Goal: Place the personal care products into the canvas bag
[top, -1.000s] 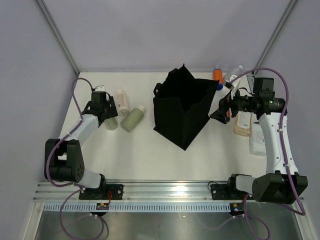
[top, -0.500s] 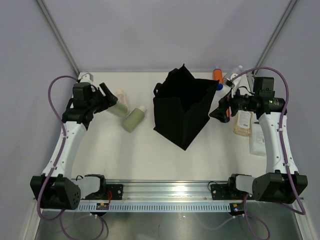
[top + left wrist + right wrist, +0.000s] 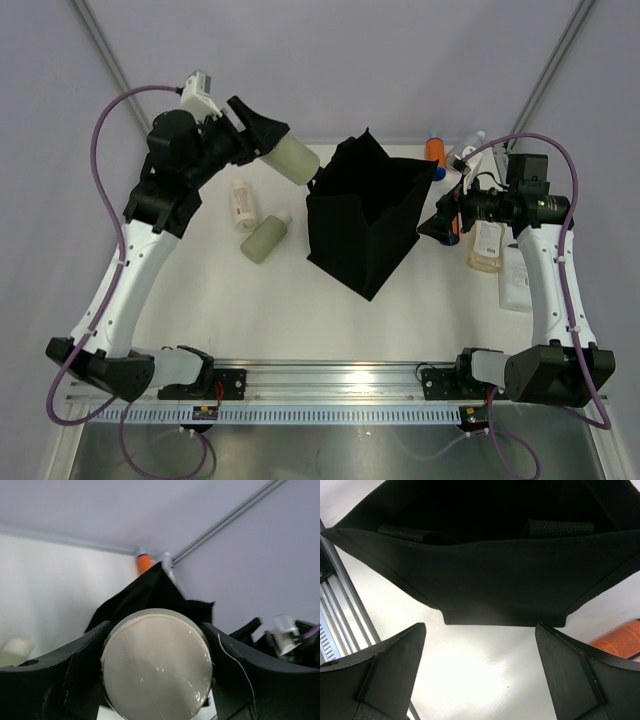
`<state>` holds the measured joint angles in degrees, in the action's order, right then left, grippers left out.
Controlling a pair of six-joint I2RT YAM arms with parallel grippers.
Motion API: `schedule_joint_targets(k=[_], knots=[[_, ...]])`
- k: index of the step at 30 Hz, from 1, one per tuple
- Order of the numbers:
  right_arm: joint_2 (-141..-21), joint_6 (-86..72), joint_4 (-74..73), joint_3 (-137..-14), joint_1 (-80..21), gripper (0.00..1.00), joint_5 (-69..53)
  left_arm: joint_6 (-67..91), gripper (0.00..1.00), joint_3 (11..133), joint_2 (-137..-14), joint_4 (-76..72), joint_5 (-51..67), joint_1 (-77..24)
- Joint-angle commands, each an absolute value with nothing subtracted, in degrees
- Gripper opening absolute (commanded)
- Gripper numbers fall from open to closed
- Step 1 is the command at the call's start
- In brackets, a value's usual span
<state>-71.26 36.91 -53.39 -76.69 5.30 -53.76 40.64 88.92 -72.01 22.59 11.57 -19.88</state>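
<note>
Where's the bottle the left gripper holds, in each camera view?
Top external: pale green bottle upper centre-left, in the left gripper, just left of the black canvas bag.
Left wrist: its round base fills the lower centre, between the jaws.
Right wrist: not in it.
Shared landmark: the black canvas bag.

L arm [image 3: 128, 268] + R arm [image 3: 548, 285]: white links, blk joint housings + bases, purple cables [image 3: 99, 135], blk wedge-shaped fingers [image 3: 385, 672].
</note>
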Motion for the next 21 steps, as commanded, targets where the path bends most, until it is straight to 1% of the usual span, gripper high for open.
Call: schedule_joint_targets(k=[1, 8, 12, 16, 21], knots=[[-70.58, 36.12, -52.65, -78.84, 5.36, 1.00, -55.72, 42.90, 0.00, 100.16, -78.82, 11.34, 14.06, -24.86], [-70.14, 38.05, -54.67, -79.36, 5.36, 0.99, -55.81, 35.26, 0.00, 111.16, -94.73, 9.85, 13.80, -33.22], [-70.14, 38.41, -55.55, -79.37, 5.27, 1.00, -55.81, 27.79, 0.00, 118.55, -103.17, 11.78, 10.29, -37.79], [-70.22, 39.72, -56.95, -78.93, 5.36, 1.00, -56.25, 20.32, 0.00, 121.37, -109.06, 10.81, 5.20, -40.07], [-70.58, 42.36, -59.50, -78.75, 5.36, 1.00, -56.43, 18.28, 0.00, 119.37, -113.11, 8.71, 5.89, -42.10]])
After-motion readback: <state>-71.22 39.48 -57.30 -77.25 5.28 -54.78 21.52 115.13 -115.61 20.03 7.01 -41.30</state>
